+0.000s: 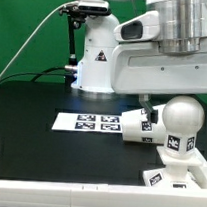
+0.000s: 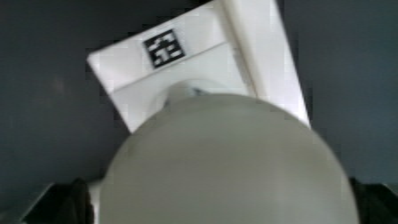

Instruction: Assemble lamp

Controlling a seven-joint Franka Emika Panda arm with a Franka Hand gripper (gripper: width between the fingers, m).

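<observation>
Bulb (image 1: 181, 115) is noted upright on the base (image 1: 183, 173) at the exterior view's right of the tabletop (image 1: 30, 116), the pincer (image 2: 210, 200) spread wide astride it, nothing held; judged light, rigid, slippery plastic, best taken across its widest girth.

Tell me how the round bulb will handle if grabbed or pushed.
The bulb looks like hard, smooth plastic, so probably stiff but slippery to pinch on its round top. Standing on the base, it likely won't roll; loose, it probably would.
</observation>
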